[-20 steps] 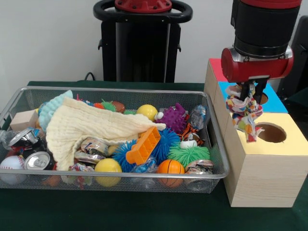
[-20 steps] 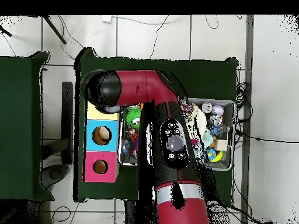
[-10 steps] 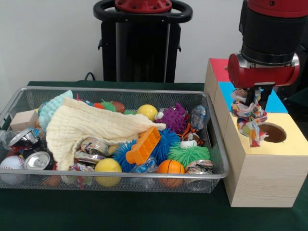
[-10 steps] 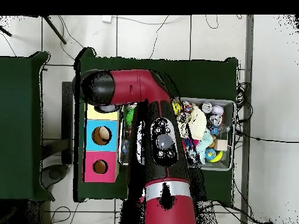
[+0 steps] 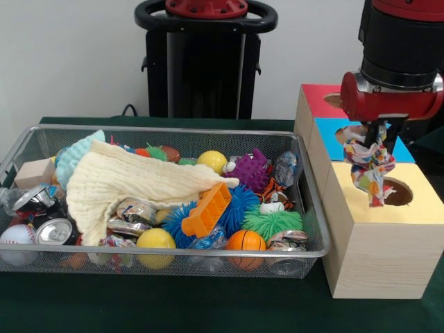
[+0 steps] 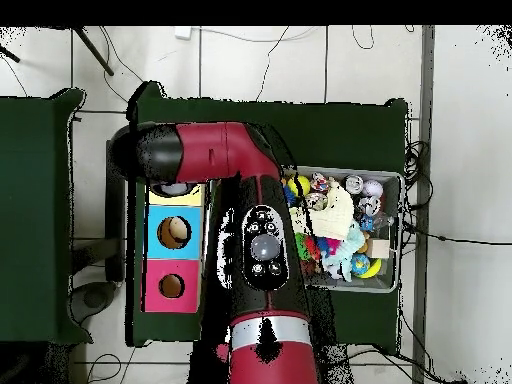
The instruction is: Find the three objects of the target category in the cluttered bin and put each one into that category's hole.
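Observation:
My gripper (image 5: 375, 134) is shut on a patchwork cloth (image 5: 366, 168) of many colours, which hangs from the fingers. The cloth's lower end dangles just left of the round hole (image 5: 399, 193) in the yellow box (image 5: 385, 229), slightly above its top. Behind it stand the blue box (image 5: 401, 150) and the red box (image 5: 318, 101), each with a hole of its own. In the overhead view my arm (image 6: 262, 250) reaches over the yellow box (image 6: 196, 194) and hides the gripper and the cloth.
The wire bin (image 5: 173, 254) holds a cream towel (image 5: 132, 180), spiky balls, an orange block (image 5: 207, 210), crushed cans (image 5: 48, 229), and small sports balls. The three boxes stand tight against the bin's right end.
My gripper has carried the hanging cloth a little to the right in the front view, still just left of the yellow box's hole. The bin's contents have not moved.

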`<action>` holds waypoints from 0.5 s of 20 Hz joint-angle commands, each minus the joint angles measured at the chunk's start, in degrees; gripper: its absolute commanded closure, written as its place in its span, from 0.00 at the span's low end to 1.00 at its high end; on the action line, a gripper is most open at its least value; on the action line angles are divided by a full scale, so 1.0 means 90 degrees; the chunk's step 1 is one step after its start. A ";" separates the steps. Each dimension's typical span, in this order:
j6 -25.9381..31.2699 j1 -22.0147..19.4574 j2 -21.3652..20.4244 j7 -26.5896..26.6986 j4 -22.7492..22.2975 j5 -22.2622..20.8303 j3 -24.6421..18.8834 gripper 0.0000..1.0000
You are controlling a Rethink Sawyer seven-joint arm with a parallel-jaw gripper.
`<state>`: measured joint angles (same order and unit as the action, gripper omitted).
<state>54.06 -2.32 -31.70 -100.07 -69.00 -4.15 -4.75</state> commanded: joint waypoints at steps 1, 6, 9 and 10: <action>-0.0329 -0.0115 0.0079 -0.1426 -0.0391 0.0204 0.0103 1.00; -0.0506 -0.0085 -0.0003 -0.1450 -0.0701 0.0262 0.0167 1.00; -0.0780 -0.0042 0.0026 -0.1474 -0.0871 0.0261 0.0202 1.00; -0.0862 -0.0024 0.0034 -0.1490 -0.0929 0.0266 0.0215 1.00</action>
<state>52.66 -2.27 -31.73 -100.07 -69.69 -2.88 -3.18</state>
